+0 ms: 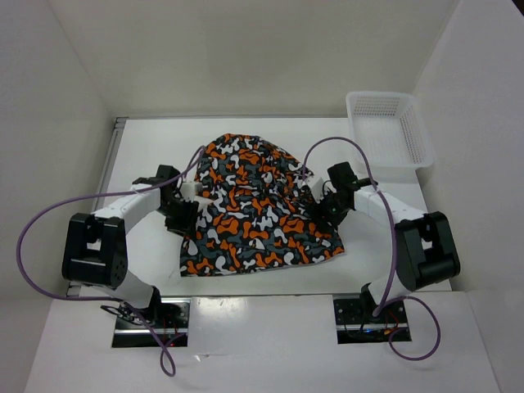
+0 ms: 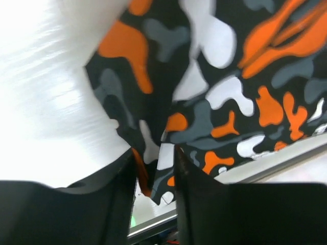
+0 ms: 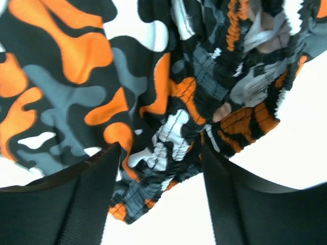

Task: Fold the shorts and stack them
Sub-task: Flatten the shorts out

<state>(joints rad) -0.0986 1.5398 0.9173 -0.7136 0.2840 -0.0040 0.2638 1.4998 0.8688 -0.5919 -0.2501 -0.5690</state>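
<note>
Soft cloth shorts [image 1: 258, 209] printed with orange, black, white and grey blobs lie loosely heaped in the middle of the flat white table [image 1: 147, 155], rumpled, with their near edge spread wider than the far one. The left gripper [image 1: 182, 215] sits at the left edge of the shorts. In the left wrist view its black fingers [image 2: 117, 204] stand close together, opening around a thin fold of the printed cloth [image 2: 219, 102]. The right gripper [image 1: 329, 206] sits at the right edge. In the right wrist view its fingers [image 3: 82, 204] stand wider apart, with the gathered elastic waistband [image 3: 168, 138] loose between them. A white plastic mesh basket [image 1: 419, 139] stands at the far right corner, well apart from the shorts.
</note>
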